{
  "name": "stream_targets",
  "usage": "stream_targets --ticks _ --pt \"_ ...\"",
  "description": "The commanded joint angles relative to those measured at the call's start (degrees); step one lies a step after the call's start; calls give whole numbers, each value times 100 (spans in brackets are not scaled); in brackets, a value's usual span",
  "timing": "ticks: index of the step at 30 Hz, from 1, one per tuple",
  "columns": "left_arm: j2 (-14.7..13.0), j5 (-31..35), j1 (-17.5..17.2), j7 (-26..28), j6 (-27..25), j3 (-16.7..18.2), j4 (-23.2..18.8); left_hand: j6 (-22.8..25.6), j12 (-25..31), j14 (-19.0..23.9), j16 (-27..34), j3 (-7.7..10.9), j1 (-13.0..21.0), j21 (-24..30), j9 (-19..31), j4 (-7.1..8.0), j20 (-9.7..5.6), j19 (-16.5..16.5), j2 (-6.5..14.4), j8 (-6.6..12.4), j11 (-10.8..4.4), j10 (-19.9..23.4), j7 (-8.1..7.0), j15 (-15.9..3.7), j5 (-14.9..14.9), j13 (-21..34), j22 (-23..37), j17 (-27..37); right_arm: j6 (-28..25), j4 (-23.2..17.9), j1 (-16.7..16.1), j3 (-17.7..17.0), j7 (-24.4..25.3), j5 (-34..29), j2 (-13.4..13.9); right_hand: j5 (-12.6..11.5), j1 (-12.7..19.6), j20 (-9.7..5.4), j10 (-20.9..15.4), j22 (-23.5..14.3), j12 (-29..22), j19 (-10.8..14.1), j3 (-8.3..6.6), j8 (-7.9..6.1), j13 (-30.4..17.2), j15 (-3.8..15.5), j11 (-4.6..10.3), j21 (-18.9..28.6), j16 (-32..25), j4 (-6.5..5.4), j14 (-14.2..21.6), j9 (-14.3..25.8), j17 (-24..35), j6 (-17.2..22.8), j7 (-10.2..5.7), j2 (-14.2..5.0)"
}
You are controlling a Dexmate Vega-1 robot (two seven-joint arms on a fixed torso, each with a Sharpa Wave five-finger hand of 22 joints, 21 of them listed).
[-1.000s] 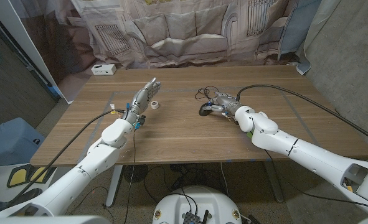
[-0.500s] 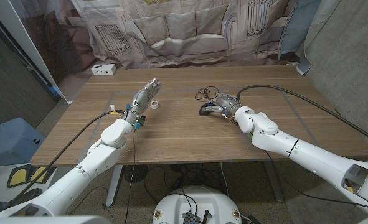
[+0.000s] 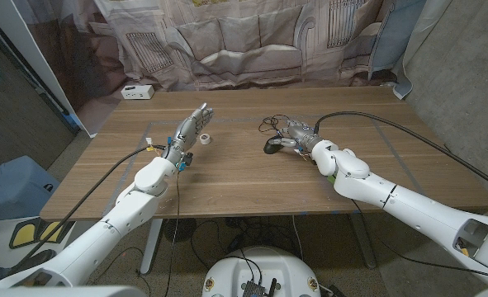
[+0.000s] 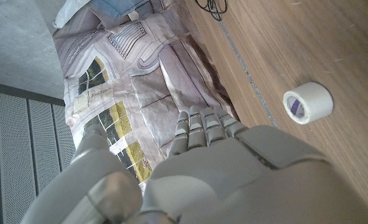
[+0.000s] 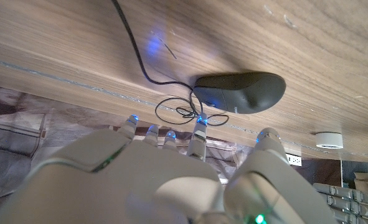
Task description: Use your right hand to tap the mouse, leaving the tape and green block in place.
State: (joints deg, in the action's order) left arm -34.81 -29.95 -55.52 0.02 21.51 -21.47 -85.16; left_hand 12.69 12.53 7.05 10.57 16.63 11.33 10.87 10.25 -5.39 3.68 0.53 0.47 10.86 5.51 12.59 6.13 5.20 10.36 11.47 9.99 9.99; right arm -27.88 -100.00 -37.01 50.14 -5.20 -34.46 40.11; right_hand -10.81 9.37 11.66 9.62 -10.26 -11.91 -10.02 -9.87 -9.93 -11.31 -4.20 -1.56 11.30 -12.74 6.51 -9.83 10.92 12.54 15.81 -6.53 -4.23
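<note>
The right hand (image 3: 296, 132) has drawn back a little over the last second. Earlier it sat low over the mouse (image 3: 272, 146), its fingers down against the black shell; now it sits slightly further up the worktop (image 3: 227, 177), and the mouse shows clear at its left edge. The right wrist view agrees: the mouse (image 5: 240, 92) lies on the wood with a gap of bare worktop between it and the fingers (image 5: 198, 134), which are stretched out, spread and holding nothing. The mouse itself has not shifted; it sits near the middle of the worktop, slightly right, its cable (image 5: 134, 50) coiled in a tangle just behind it.

Judging from that lift, the tap looks either just made or in its release stroke, so the main step of the task seems done or nearly so. What remains is to clear the hand away without dragging the cable.

The left hand (image 3: 190, 129) has not moved. It stands with its fingers extended and together, empty, just beside the tape (image 3: 205, 139). In the left wrist view the tape (image 4: 307, 103) lies on the wood apart from the fingers (image 4: 202, 127), untouched, so that part of the instruction holds. A green block cannot be made out with certainty; a green patch shows at the right wrist, but I cannot tell what it is.

A small white box (image 3: 136, 91) sits at the far left corner.
</note>
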Motion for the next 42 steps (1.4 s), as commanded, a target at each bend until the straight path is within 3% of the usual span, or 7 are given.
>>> stream_targets --ticks 1,6,16,18,33,38,42 --pt "-2 -8 14 8 -67 -10 -20 63 4 23 20 24 22 42 17 -22 31 -29 31 27 -41 20 -13 -7 9 12 30 27 32 -65 -50 -54 85 -25 19 10 7 25 285 -10 -1 -889 -20 18 -20 -17 -40 35 -36 29 -1050 18 8 -90 28 34" --pt "10 -5 36 -4 -65 -22 3 69 4 29 22 26 24 42 17 -25 31 -28 36 28 -41 21 -14 -10 9 12 30 27 24 -98 -62 -65 69 -33 35 13 14 29 288 -9 1 -886 -23 25 -21 -23 -64 33 -38 38 -1038 19 8 -235 116 41" --pt "14 -5 37 8 -63 -19 2 93 2 35 24 33 29 46 18 -32 50 -19 51 33 -20 18 -49 12 10 12 30 27 265 -91 -124 -159 176 92 84 43 252 13 311 -7 10 -708 -139 53 -26 -33 -93 66 -17 169 -986 19 -10 -2369 387 74" --pt "14 -13 33 -3 -53 -17 3 96 2 39 25 34 30 48 18 -33 60 -15 54 33 -15 19 -55 13 10 12 30 27 281 -88 -143 -174 220 89 86 44 262 24 291 -7 2 -671 -145 48 -27 -31 -100 71 -16 169 -976 19 -11 -2570 438 77" --pt "6 -14 10 -24 -6 -10 -3 117 3 43 25 44 39 49 19 -45 65 -11 75 34 -32 24 -58 -8 9 12 30 27 375 -268 -360 -402 548 189 151 50 235 -83 306 -6 7 -600 -136 -84 -26 -19 -114 80 -16 146 -959 17 -7 -2451 444 91" --pt "4 -16 6 -27 -8 -10 -7 117 3 46 25 47 42 49 19 -49 61 -10 81 32 -31 24 -61 -5 9 12 30 27 815 -194 -535 -610 981 467 159 34 213 -746 229 10 -32 -11 -140 -372 -20 93 -212 199 -41 126 -725 40 -35 -1520 543 96" --pt "0 -16 7 -33 -14 -12 -9 121 6 43 23 49 44 49 19 -52 60 -8 85 32 -43 32 -55 -10 9 12 30 27 853 -230 -582 -647 1091 442 171 32 235 -921 177 18 -47 170 -148 -303 -17 112 -229 230 -46 139 -657 42 -45 -1612 551 103"
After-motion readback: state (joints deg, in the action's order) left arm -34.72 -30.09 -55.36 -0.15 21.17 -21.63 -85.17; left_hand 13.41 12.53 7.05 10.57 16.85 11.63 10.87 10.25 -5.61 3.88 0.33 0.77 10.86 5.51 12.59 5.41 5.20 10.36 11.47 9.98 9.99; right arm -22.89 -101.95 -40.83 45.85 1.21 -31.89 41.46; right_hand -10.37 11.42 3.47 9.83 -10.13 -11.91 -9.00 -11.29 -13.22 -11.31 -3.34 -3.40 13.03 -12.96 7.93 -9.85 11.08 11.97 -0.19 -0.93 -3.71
